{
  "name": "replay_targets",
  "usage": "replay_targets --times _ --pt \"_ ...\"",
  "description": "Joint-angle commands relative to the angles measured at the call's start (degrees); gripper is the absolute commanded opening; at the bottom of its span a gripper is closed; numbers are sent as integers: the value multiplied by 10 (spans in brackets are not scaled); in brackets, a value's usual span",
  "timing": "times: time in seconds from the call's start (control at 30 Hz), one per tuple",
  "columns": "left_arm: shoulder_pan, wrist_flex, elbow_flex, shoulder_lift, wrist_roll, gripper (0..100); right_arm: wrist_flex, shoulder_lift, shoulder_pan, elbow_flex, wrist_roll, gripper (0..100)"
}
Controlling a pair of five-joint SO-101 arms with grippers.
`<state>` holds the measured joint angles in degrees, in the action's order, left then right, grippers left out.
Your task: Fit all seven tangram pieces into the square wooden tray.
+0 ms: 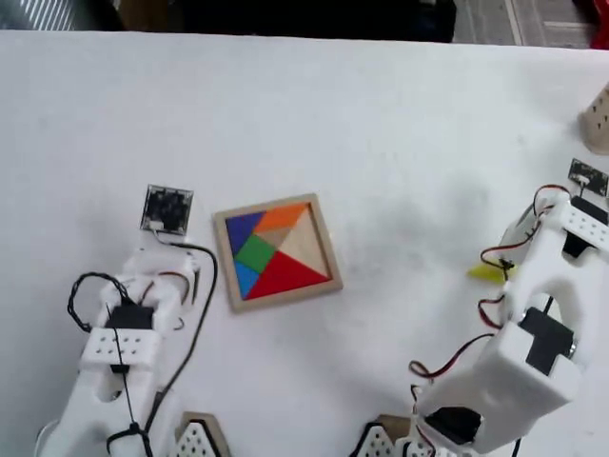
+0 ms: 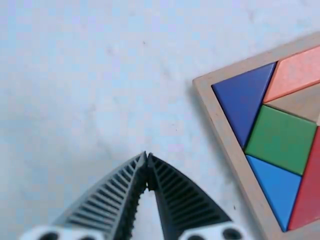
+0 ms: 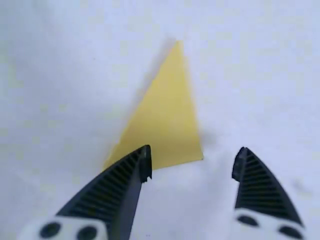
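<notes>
The square wooden tray (image 1: 326,246) lies mid-table, tilted, holding dark blue, orange, green, light blue and red pieces beside a bare wood-coloured area. In the left wrist view the tray (image 2: 220,130) sits beside my left gripper (image 2: 147,172), which is shut on nothing over bare table. The left arm (image 1: 133,324) rests left of the tray. A yellow triangle (image 3: 162,117) lies flat on the table; my right gripper (image 3: 192,160) is open just above its wide end, one finger (image 3: 130,175) overlapping its edge. From above, the yellow triangle (image 1: 485,272) peeks out beside the right arm (image 1: 533,333).
White table surface all around. Wooden perforated blocks stand at the near edge (image 1: 200,438) and at the far right (image 1: 598,119). Cables trail from both arms. Open space lies between the tray and the right arm.
</notes>
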<state>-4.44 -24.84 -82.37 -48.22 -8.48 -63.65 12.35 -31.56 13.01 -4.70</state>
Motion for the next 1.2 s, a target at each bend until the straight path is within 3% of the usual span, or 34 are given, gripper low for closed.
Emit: replay_targets --times 0.0,0.4,1.1,1.17 --pt "-4 15 3 -13 -7 24 -4 -46 7 -9 25 260" --pt "-4 15 3 -13 -7 24 82 23 15 -9 84 261" --pt "-7 15 3 -13 -7 24 83 91 46 -9 -26 256" --pt "-7 15 3 -13 -7 24 83 91 46 -9 -26 217"
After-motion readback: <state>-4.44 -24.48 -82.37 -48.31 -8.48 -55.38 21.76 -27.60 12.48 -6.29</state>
